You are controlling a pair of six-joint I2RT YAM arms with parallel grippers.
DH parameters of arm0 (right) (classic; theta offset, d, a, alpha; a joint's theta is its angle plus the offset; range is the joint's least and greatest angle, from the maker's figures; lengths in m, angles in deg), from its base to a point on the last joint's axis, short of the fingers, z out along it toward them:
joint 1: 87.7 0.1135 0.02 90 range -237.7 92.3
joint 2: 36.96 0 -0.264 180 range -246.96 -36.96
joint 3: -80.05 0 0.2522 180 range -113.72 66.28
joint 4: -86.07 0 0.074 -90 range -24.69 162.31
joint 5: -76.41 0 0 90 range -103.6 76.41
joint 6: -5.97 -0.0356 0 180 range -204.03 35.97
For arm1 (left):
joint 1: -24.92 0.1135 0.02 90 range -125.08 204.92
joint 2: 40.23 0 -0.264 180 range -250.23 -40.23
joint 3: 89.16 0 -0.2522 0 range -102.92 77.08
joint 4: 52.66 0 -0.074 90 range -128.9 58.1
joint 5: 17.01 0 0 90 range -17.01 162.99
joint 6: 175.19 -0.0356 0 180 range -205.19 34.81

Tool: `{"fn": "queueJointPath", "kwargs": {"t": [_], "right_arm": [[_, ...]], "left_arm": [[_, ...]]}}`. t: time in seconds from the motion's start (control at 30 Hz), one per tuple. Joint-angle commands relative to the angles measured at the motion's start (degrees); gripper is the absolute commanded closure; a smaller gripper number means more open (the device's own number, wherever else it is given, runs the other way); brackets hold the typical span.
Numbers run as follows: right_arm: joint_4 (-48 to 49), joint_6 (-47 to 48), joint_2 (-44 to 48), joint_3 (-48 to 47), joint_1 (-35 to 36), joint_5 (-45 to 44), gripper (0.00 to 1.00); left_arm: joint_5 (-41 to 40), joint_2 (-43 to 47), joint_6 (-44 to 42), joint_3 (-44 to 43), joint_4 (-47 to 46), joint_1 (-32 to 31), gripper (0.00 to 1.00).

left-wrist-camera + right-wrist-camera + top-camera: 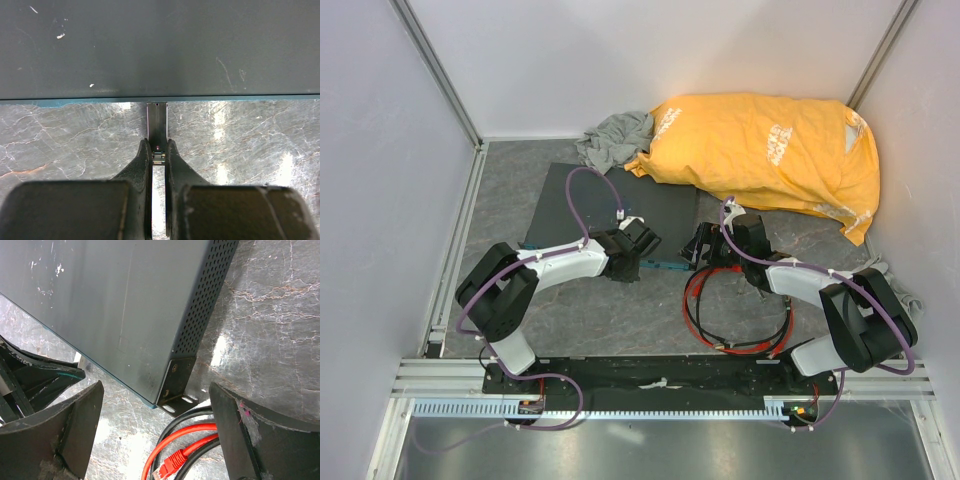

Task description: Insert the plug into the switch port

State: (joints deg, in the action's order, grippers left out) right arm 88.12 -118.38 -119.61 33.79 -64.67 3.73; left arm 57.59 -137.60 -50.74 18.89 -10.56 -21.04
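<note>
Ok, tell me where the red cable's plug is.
Right wrist view, bottom centre: the plug lies on the table between the fingers of the open right gripper, just below the switch's corner bracket.

Switch (590, 200): we see it flat on the counter (620, 325), left of centre.
Bag (760, 150): behind and right of the switch, overlapping its far right corner.
Cloth (615, 135): at the back, left of the bag.
Cable (187, 436): coiled on the counter before the switch's front right corner, its plug (167, 466) lying there too.
Left gripper (628, 266): we place it at the switch's front edge.
Right gripper (704, 248): by the front right corner.
</note>
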Motion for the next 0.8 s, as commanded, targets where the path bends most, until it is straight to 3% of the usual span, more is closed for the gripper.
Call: {"fn": "queueJointPath", "kwargs": {"t": [0.0, 0.43, 0.77], "right_arm": [[1.94, -0.19, 0.65, 0.06, -0.09, 0.61, 0.06], [2.29, -0.37, 0.48, 0.15, 0.00, 0.70, 0.06], [3.17, -0.54, 0.39, 0.50, -0.09, 0.96, 0.06]], "left_arm": [[0.37, 1.82, -0.88, -2.71, -1.18, -0.36, 0.98], [-2.00, 0.77, -1.94, -4.03, -1.00, -0.28, 0.98], [0.19, -1.34, -4.40, -4.65, -6.80, 0.25, 0.98]]}}
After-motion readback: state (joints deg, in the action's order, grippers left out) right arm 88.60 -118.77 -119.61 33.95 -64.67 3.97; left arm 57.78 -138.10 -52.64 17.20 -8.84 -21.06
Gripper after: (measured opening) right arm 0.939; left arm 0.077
